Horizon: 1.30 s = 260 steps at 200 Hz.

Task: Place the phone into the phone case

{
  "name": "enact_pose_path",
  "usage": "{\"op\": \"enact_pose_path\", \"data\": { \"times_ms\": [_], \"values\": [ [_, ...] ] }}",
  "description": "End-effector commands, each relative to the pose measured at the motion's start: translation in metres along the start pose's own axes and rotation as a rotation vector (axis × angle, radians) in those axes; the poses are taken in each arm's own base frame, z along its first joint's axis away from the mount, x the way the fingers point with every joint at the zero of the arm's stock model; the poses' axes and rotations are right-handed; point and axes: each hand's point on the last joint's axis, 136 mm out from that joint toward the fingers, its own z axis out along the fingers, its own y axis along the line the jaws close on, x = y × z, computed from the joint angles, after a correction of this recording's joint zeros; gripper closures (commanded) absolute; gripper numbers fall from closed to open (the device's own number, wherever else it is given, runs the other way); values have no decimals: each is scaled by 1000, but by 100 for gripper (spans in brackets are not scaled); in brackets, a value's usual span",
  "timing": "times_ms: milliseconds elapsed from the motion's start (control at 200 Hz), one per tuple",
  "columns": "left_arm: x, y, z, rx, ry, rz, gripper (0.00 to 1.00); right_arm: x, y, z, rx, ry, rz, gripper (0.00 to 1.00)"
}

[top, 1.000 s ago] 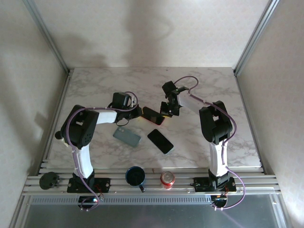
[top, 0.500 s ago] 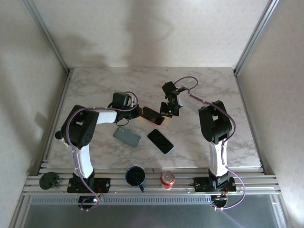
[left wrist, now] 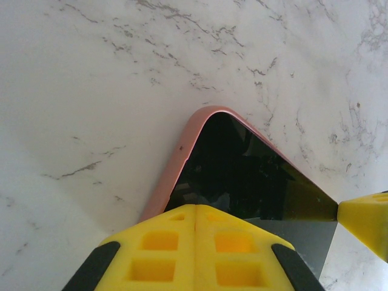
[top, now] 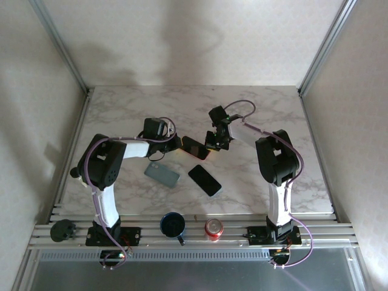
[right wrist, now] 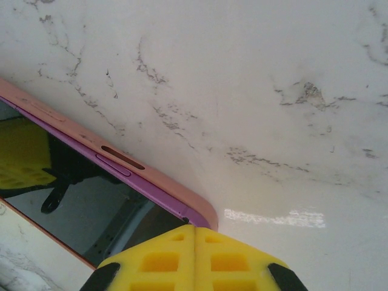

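Observation:
The phone (top: pixel 195 147), dark-screened with a purple edge, lies in the pink phone case (top: pixel 204 156) at mid-table. In the left wrist view, the shut yellow tips of my left gripper (left wrist: pixel 195 209) rest on the phone's screen (left wrist: pixel 242 176), close to the pink rim (left wrist: pixel 176 176). My right gripper (right wrist: pixel 195 229) is shut too, its tips over the phone's opposite corner. There the phone's purple side (right wrist: pixel 145 182) shows just inside the case's pink rim (right wrist: pixel 163 176). From above, the left gripper (top: pixel 176 144) and right gripper (top: pixel 212 144) flank the phone.
A grey-blue phone or case (top: pixel 162 174) and a black phone (top: pixel 204 180) lie nearer the front. A dark blue mug (top: pixel 173 224) and a red can (top: pixel 213 228) stand at the front rail. Enclosure walls and posts border the marble table (top: pixel 273 115).
The right arm has shifted slightly, its wrist and cable nudging a little to the right. The phone, the case and the left arm stay where they were.

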Motion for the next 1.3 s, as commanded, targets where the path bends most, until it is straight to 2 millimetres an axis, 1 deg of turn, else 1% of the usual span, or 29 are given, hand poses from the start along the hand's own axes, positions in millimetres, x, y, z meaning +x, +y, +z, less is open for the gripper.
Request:
{"op": "enact_pose_path", "data": {
  "times_ms": [0,225,330,611,851,1127,1207,1297],
  "values": [
    [13,4,5,-4,23,-6,97,71,-53,50,209,236,32,100],
    [17,6,5,0,25,-2,97,83,-58,54,269,276,13,100],
    [19,4,5,10,29,-2,97,91,-58,59,285,303,4,100],
    [19,1,2,20,21,2,97,117,-60,83,325,382,-11,100],
    [20,2,2,22,24,-3,97,138,-69,104,339,445,4,100],
    [20,5,5,12,25,-9,97,153,-82,116,356,485,15,100],
    [19,5,7,8,22,-15,97,156,-80,118,339,486,26,100],
    [16,9,11,-16,23,-20,97,154,-67,116,276,475,57,100]
  ]
}}
